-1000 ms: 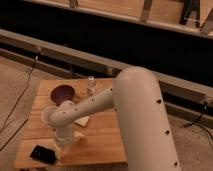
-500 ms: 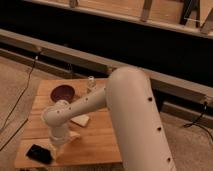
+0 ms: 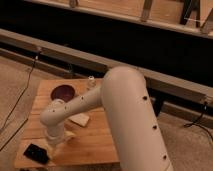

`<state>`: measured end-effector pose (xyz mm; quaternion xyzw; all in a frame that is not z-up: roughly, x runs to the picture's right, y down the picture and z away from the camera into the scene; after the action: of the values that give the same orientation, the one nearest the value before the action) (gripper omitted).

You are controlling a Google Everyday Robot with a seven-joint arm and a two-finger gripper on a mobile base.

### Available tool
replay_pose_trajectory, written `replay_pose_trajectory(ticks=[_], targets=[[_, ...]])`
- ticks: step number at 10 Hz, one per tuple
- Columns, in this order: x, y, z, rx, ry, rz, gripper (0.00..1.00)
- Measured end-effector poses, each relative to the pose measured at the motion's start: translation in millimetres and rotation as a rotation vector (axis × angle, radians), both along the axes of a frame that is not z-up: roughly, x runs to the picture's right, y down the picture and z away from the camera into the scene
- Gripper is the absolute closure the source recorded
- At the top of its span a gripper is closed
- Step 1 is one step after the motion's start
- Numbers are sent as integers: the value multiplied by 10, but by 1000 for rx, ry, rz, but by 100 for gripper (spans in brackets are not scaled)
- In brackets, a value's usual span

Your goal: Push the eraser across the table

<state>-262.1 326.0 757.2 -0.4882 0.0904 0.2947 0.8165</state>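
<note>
The eraser [image 3: 36, 152] is a flat black block lying near the front left corner of the light wooden table [image 3: 95, 137]. My white arm reaches down over the table from the right. My gripper [image 3: 54, 146] hangs at the end of the arm just right of the eraser, low over the table top and very close to the eraser's right end. I cannot tell if it touches the eraser.
A dark red bowl [image 3: 63, 92] sits at the table's back left. A pale beige square block [image 3: 79, 119] lies mid-table beside the arm. A small clear object [image 3: 91, 81] stands at the back edge. Cables run over the floor on the left [image 3: 20, 100].
The arm has swung left and the gripper has moved left toward the front left corner. The eraser has slid a little to the left with it.
</note>
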Motion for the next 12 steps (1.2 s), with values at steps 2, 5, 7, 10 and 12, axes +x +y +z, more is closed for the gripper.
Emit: replay_pose_trajectory(ticks=[2, 5, 7, 10, 12], targets=[[-33, -15, -13, 8, 0, -16, 35], [8, -51, -10, 38, 15, -47, 35], [79, -143, -6, 76, 30, -59, 35], [419, -323, -59, 153, 104, -81, 35], [689, -393, -119, 206, 161, -102, 35]])
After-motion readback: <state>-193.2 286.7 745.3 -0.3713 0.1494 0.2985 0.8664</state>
